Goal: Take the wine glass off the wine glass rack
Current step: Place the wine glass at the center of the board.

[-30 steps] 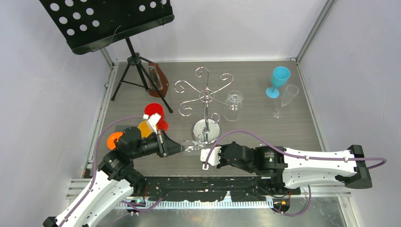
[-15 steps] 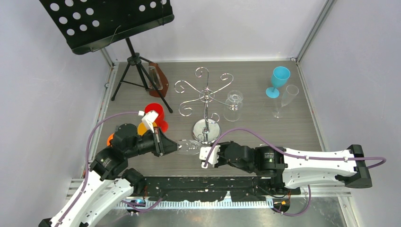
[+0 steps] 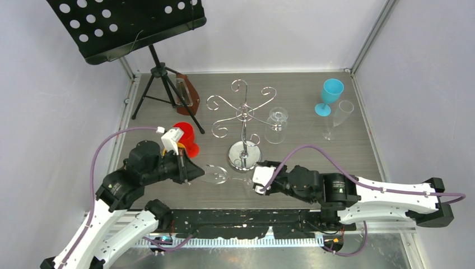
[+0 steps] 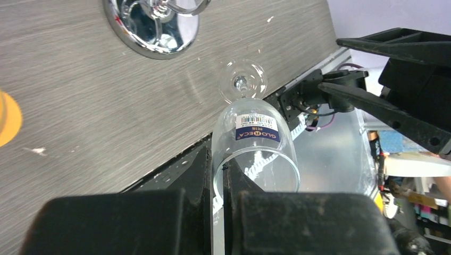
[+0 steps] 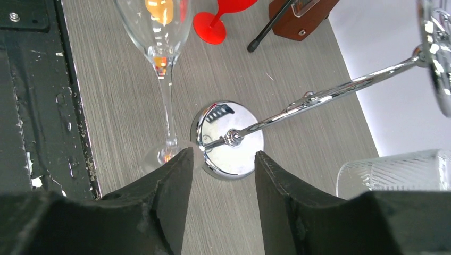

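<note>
Release by the right pincer (image 3: 259, 180) is the change we record. A second ago it sat nearly closed at the foot end of the wine glass (image 3: 215, 175). Now its fingers (image 5: 170, 186) stand spread with nothing between them, and the arm has moved up a little, apart from the foot. The left pincer (image 3: 193, 172) has meanwhile shifted leftward and remains pressed together on the rim wall of the bowl, so the glass now hangs from that one grip alone. The glass lies roughly on its side over the near part of the table (image 3: 336, 151), bowl to the left and foot to the right, just in front of the round base of the wine glass rack (image 3: 245, 155) and free of its scroll arms. We cannot tell whether the foot touches the table. We judge the removal itself to be done, with setting the glass down as the likely remainder; a single pinch on thin glass is the risk we note. As to vessels, the held glass is empty and bears a barcode label on the bowl. A ribbed clear glass (image 3: 276, 124) stands near the rack on its right, a red goblet (image 3: 185, 137) behind the left arm, and a blue goblet (image 3: 329, 95) beside a clear flute (image 3: 339, 119) at the far right. All appear empty.
</note>
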